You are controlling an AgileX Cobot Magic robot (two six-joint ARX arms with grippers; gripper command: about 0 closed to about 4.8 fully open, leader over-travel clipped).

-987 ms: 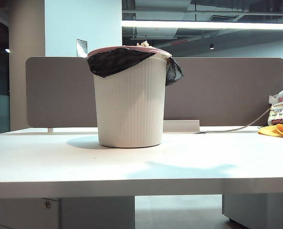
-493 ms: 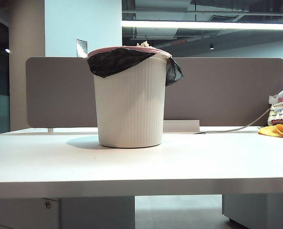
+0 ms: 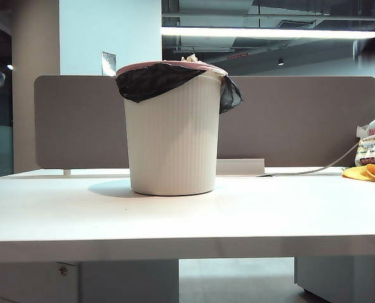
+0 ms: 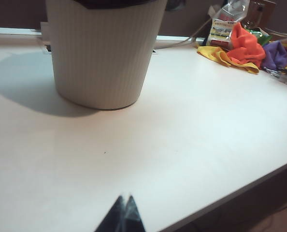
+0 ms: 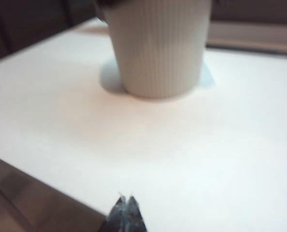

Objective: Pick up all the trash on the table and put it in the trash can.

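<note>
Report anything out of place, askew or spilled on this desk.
Little stands out. The trash can stands upright on the table; its black liner hangs unevenly, and paper pokes above the rim. No loose trash shows. Cloths lie heaped at the far edge.

No text could be read anywhere. The plastic bag (image 3: 370, 148) by the cloths (image 4: 240, 46) bore red and green printing, too small to make out.
</note>
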